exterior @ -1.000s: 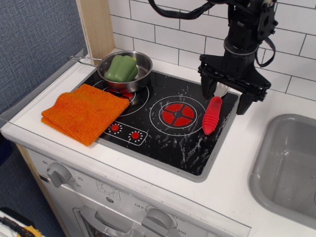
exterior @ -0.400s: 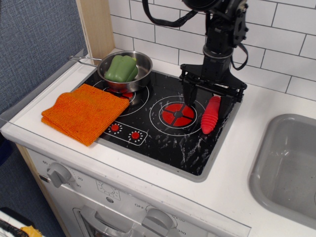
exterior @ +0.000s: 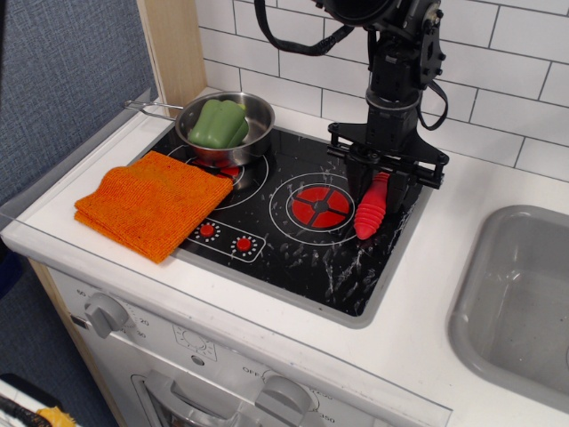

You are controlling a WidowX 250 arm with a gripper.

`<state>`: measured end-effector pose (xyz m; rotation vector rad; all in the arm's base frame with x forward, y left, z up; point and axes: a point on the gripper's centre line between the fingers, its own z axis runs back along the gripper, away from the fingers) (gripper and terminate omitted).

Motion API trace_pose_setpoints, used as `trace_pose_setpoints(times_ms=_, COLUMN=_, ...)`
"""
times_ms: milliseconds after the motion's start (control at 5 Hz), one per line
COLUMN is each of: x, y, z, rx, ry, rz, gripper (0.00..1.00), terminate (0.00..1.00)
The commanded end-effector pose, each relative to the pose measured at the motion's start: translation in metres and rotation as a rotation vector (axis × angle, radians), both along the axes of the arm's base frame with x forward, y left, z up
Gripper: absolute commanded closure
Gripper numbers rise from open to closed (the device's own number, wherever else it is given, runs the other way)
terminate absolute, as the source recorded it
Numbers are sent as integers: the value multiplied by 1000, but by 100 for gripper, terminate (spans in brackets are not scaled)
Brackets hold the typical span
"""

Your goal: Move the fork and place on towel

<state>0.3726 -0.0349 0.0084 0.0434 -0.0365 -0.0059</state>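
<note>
The end effector (exterior: 380,182) has closed on the fork (exterior: 371,209) above the black stovetop (exterior: 302,249).

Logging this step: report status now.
Gripper shut on fork's upper handle. Fork over right burner edge, towel far left. Pot with green pepper beside towel.

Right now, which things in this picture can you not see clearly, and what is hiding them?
- Fork: its tines are hidden behind the gripper; only the red handle shows.
- Gripper: whether its fingers press the fork cannot be told.
- Sink: cut off by the right edge.
- Pot: the green pepper covers its inside.
</note>
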Motion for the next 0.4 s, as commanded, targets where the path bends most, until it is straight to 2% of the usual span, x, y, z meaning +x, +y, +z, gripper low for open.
trace_pose_setpoints(times_ms=0, x=0, y=-4, z=24, rx=128, ry=-47, rz=-149, gripper=100, terminate=0)
trace_pose_setpoints(times_ms=200, x=-2, y=9, z=47, rx=158, ry=-99, rz=-359, gripper=100, terminate=0)
